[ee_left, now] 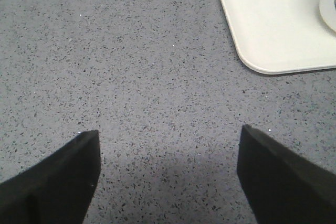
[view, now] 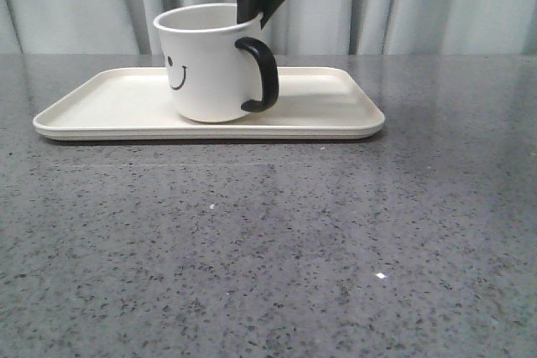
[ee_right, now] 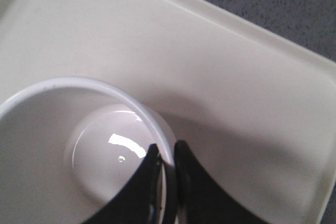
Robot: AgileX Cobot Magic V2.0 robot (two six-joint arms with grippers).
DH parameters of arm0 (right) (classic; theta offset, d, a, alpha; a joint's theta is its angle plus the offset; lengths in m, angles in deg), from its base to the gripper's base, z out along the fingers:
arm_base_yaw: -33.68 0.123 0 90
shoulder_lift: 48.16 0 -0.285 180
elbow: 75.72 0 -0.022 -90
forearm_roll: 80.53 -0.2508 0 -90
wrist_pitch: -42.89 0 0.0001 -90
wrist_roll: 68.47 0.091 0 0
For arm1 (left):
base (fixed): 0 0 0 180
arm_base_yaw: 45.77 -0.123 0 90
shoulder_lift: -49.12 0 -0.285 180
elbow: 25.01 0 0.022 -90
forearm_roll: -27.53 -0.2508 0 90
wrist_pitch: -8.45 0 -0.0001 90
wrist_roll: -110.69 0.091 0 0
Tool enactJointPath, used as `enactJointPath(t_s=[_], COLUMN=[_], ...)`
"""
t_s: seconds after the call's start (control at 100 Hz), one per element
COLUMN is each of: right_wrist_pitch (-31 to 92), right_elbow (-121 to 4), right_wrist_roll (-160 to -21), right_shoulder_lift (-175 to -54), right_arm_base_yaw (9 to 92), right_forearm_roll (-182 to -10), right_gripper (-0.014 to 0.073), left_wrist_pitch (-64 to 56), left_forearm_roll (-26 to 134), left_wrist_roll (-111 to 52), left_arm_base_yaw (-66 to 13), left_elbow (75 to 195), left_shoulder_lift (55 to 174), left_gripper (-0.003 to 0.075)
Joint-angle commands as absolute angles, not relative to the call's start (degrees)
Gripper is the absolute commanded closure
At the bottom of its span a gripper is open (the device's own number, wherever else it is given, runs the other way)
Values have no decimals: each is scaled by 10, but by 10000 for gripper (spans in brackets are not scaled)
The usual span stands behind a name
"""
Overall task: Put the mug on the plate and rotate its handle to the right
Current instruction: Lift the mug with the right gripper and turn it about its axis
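The white mug point(view: 205, 69) with a black smiley face stands upright on the cream plate point(view: 101, 102). Its black handle point(view: 262, 75) points right and a little toward the camera. My right gripper point(view: 252, 7) comes down from above and is shut on the mug's rim point(ee_right: 137, 106), one finger inside the wall and one outside, just above the handle. The right wrist view looks down into the empty mug point(ee_right: 73, 145) on the plate point(ee_right: 226, 77). My left gripper point(ee_left: 168, 150) hangs open over bare table, nothing between its fingers, with a corner of the plate point(ee_left: 273, 24) ahead.
The speckled grey table point(view: 268, 241) stretches in front of the plate. A pale curtain point(view: 75, 6) hangs behind the table. The mug's base edge point(ee_left: 328, 6) just shows in the left wrist view.
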State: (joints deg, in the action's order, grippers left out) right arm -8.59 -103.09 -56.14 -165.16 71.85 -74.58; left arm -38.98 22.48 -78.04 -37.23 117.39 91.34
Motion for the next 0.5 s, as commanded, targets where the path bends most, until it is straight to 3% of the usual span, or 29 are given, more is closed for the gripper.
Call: enactJointPath(t_s=[0.0, 0.26, 0.49], right_wrist_pitch=[-80, -156, -201], right_elbow=[-1077, -1168, -1195], right_wrist_roll=[-611, -819, -997], right_shoulder_lift=[-1620, -1620, -1632], right_arm_base_yaw=[719, 715, 659], right_forearm_roll=[-733, -771, -964], right_gripper=[658, 655, 655], left_wrist_pitch=[-350, -350, -350], left_forearm_roll=[225, 225, 225], left_wrist_roll=[-785, -785, -785], left_arm_base_yaw=[-375, -375, -375], left_elbow=[1187, 1187, 1187], left_shoulder_lift=[914, 914, 914], left_gripper=[185, 185, 185])
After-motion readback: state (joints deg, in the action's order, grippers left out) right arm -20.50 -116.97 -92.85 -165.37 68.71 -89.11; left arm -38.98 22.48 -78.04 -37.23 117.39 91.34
